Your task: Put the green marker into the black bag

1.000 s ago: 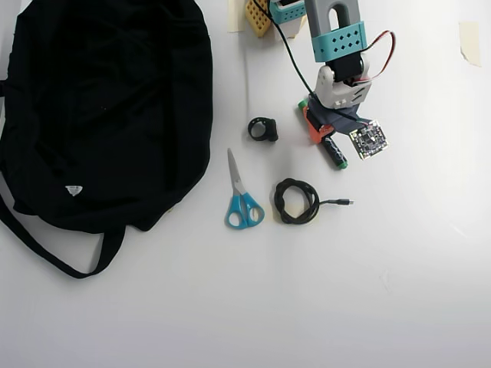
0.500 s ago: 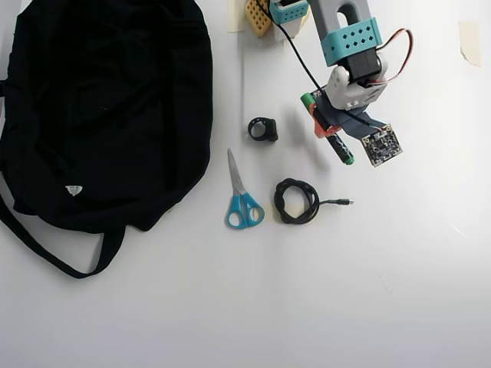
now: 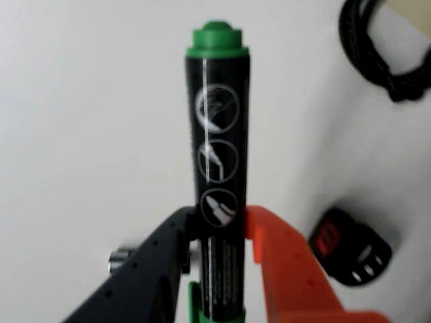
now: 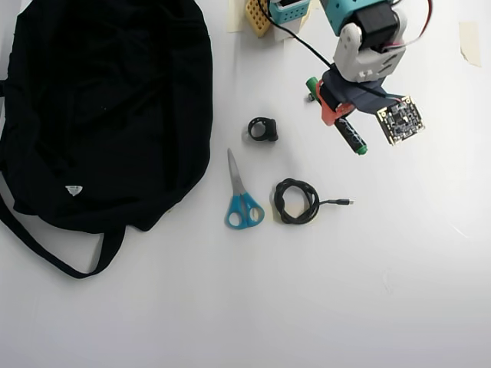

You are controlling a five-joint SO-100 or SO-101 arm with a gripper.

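The gripper clamps the marker between its black and orange jaws. In the overhead view the marker runs diagonally, upper left to lower right, well right of the bag.

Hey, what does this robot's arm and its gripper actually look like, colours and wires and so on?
In the wrist view the gripper has one black finger with small holes and one orange finger. In the overhead view the arm has a white block below teal parts, black and red-and-white wires, and a small square circuit board beside the gripper.
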